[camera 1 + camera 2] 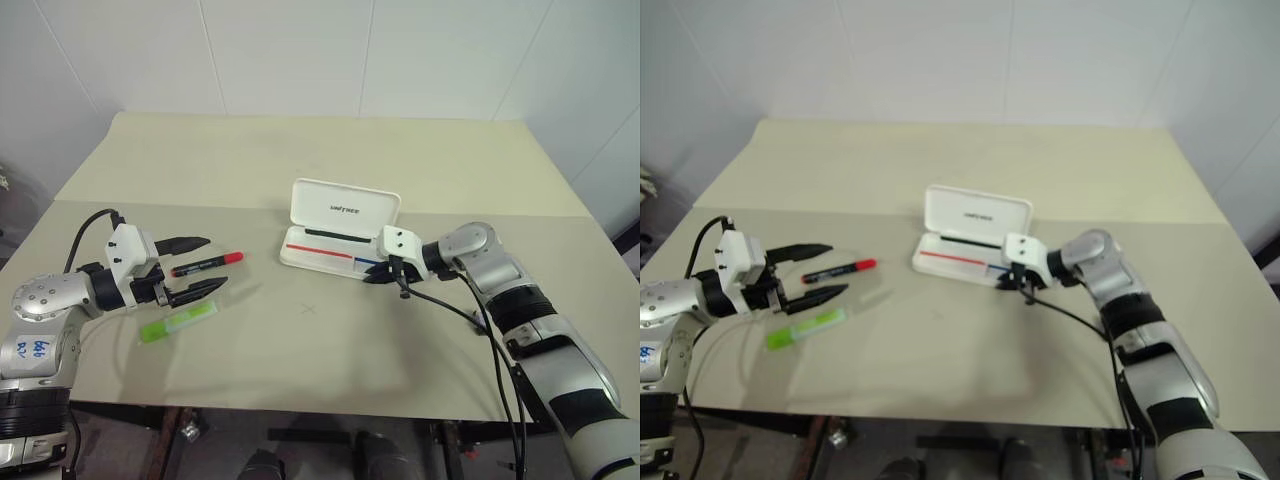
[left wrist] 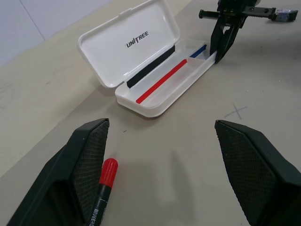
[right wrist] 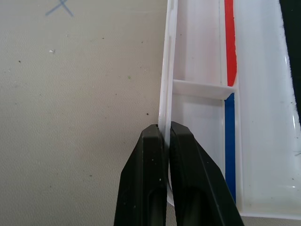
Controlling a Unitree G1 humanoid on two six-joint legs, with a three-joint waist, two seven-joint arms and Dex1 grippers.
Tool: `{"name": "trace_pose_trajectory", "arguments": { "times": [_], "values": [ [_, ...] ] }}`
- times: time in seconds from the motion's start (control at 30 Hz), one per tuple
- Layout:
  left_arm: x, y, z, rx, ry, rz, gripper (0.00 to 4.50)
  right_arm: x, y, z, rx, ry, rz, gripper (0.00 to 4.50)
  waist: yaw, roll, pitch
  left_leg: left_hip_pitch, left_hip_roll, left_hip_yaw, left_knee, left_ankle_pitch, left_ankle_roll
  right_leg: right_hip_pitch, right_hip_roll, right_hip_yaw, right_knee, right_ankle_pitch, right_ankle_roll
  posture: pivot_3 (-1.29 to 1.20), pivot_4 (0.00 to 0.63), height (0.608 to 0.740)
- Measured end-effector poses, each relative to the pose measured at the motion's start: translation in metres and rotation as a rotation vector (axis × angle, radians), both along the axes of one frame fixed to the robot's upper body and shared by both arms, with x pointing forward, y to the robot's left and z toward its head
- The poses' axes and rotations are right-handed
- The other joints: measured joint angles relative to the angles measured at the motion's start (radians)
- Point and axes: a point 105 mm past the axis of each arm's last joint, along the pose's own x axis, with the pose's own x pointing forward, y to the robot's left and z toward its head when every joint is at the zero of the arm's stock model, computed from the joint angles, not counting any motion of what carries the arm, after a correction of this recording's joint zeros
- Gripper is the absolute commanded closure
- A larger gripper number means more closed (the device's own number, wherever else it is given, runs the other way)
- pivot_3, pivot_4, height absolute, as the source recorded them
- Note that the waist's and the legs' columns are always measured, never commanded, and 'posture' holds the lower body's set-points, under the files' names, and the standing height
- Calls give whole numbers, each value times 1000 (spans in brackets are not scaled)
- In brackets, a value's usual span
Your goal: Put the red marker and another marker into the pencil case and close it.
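White pencil case (image 1: 340, 232) lies open, long axis crosswise; right gripper (image 3: 164, 141) pinches its front wall, left gripper (image 1: 200, 266) gapes beside the red marker (image 1: 207, 264), cap rightward.

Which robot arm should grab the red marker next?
Probably the left. Its open fingers sit around the red marker, while the right fingers are pinched on the pencil case wall.
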Motion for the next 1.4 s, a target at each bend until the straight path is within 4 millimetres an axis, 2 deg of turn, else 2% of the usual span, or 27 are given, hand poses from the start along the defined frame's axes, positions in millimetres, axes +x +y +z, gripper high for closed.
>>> {"name": "trace_pose_trajectory", "arguments": {
  "times": [0.33, 0.57, 0.8, 1.1, 1.2, 1.33, 1.4],
  "values": [
    [-1, 1, 1, 2, -2, -7, 660, -51, -7, 5, -45, 37, 98, 4487, 4, 0, 0, -2, 0, 0, -1, -1, 0, -1, 0, 0, -3, 0, 0, 0, 150, 740],
    [-1, 0, 1, 0, 0, -10, 660, -78, -1, -6, -47, 67, 106, 4487, 4, 0, 0, -1, 0, 0, 1, -1, 0, -1, 0, 0, -4, 0, 0, 0, 150, 740],
    [-1, 0, 0, -2, 6, -11, 660, -85, 2, -14, -31, 74, 88, 4487, 5, 0, 0, -1, 0, 1, 1, -1, 0, -1, 0, 0, -4, 0, 0, 0, 150, 740],
    [1, -4, 1, 0, 12, -25, 660, -74, 2, -21, -51, 27, 147, 4487, -1, -1, 0, 2, 1, 1, 1, -1, 0, 1, 0, 0, -4, 0, 0, 0, 150, 740],
    [1, -4, 1, -1, 14, -26, 660, -72, 1, -23, -52, 18, 162, 3700, -1, -2, -1, 2, 1, 1, 2, -1, 0, 1, 1, 0, -3, 0, -1, 0, 150, 740],
    [1, -4, 1, -2, 20, -24, 660, -66, 0, -21, -54, -2, 161, 2311, 2, -1, -1, 1, 1, 0, 1, -1, 0, 1, 0, 0, -3, 0, -1, 0, 150, 740],
    [1, -4, 1, -3, 21, -24, 660, -65, 0, -19, -52, -7, 162, 2311, 3, -1, -1, 1, 1, 0, 1, -1, 0, 1, 0, 0, -3, 0, -1, 0, 150, 740]
  ]
}}
